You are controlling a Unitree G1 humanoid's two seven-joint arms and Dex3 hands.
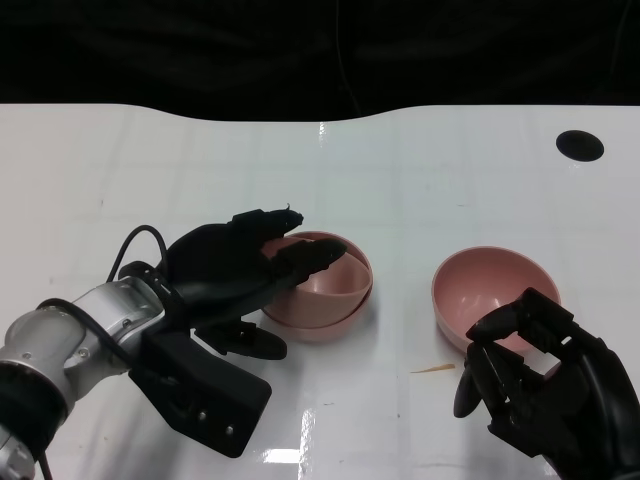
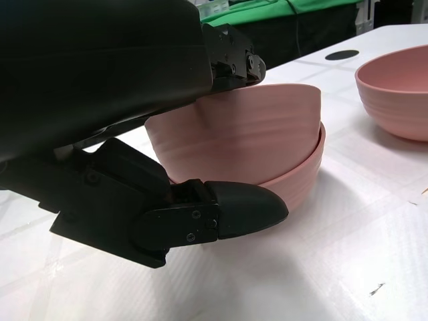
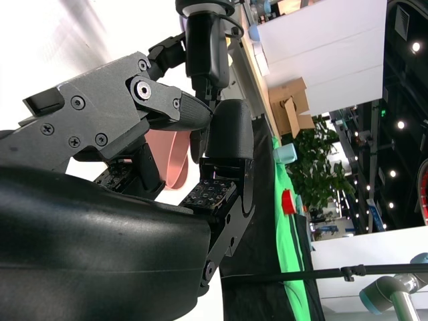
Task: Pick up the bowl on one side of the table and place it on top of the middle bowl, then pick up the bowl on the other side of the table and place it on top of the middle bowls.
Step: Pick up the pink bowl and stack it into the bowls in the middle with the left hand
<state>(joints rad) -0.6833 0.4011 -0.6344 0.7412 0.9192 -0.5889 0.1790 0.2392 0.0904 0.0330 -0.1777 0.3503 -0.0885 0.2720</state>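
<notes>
In the head view a pink bowl (image 1: 338, 268) sits tilted inside the middle pink bowl (image 1: 325, 322) at the table's centre. My left hand (image 1: 232, 272) holds the upper bowl (image 2: 241, 130): its fingers (image 1: 305, 255) lie over the near-left rim, and the thumb (image 2: 244, 210) lies low beside the lower bowl (image 2: 297, 180). A third pink bowl (image 1: 490, 290) stands on the table to the right. My right hand (image 1: 530, 370) hovers in front of that bowl's near rim, not gripping it. In the right wrist view a strip of that bowl (image 3: 167, 157) shows between the fingers.
A black round hole (image 1: 579, 145) marks the white table (image 1: 420, 180) at the far right. A small tan sliver (image 1: 434, 369) lies between the two bowl positions. The table's far edge runs along a dark background.
</notes>
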